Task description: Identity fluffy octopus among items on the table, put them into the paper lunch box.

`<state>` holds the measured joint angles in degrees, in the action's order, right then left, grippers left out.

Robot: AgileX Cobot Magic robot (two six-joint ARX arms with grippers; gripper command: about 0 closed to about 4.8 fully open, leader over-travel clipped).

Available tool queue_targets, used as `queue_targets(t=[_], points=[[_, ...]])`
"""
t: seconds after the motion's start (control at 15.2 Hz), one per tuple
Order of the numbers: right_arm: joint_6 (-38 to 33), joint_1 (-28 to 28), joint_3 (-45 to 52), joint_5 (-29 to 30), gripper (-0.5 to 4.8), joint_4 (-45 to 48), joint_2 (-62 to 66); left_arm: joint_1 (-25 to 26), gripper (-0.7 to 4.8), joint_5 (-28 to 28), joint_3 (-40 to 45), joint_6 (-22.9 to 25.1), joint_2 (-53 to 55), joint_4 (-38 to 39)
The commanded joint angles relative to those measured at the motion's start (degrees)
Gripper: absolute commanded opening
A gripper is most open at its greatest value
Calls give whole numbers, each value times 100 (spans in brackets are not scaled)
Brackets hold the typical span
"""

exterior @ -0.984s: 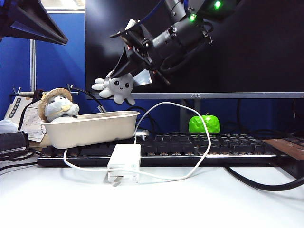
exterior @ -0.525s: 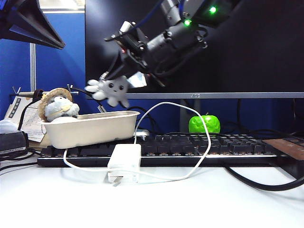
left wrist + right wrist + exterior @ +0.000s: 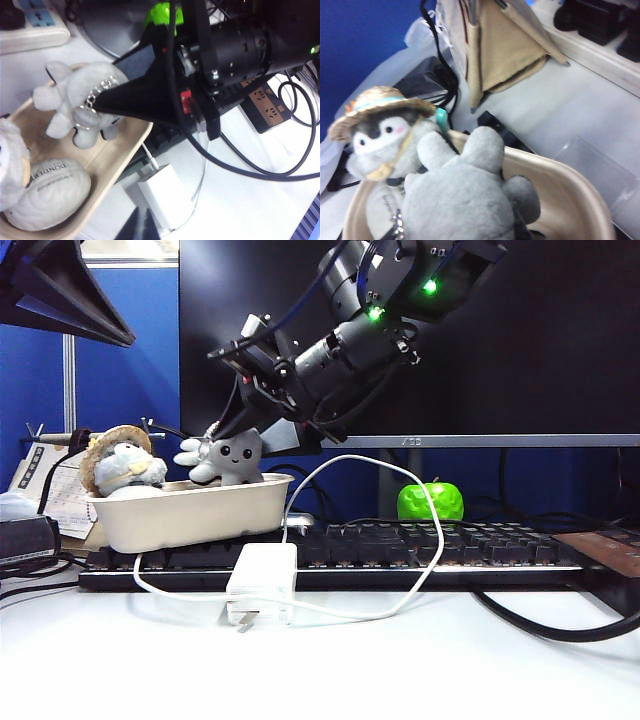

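Right end effector (image 3: 240,430) dropped since earlier frame, reaching across left, clamped on fluffy octopus (image 3: 232,460), now partly inside paper lunch box (image 3: 190,512) on worktop (image 3: 400,670). Octopus hangs straight under tips, box directly below. Left end effector at upper left of frame, shut on nothing.

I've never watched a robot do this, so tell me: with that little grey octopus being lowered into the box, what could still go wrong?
The paper lunch box is already crowded: a straw-hatted plush and a white brain-shaped squeeze toy sit inside, so the fluffy octopus, held by the right gripper, might end up perched on the rim and tumble out. Its keychain sits right at the gripper tips and could snag on release. The left gripper is shut and empty.
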<state>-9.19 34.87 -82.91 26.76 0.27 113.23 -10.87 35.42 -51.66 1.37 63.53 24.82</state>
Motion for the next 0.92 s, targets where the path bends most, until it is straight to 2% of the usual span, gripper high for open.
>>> queue_targets(t=[0.07,0.13,0.26,0.46,0.66,0.92], points=[[15,15,-20,-199,220,52,-33,-11,-3,20,-31,20,-20,-13],[15,17,-20,-275,221,13,-33,-11,-3,20,-31,20,-20,-13],[15,13,-20,-313,267,-24,-33,-11,-3,20,-31,20,-20,-15],[15,15,-20,-337,267,-57,-33,-11,-3,20,-31,20,-20,-13],[15,17,-20,-400,316,-52,-33,-11,-3,17,-31,20,-20,-13],[15,17,-20,-437,316,-57,-33,-11,-3,20,-31,20,-20,-13]])
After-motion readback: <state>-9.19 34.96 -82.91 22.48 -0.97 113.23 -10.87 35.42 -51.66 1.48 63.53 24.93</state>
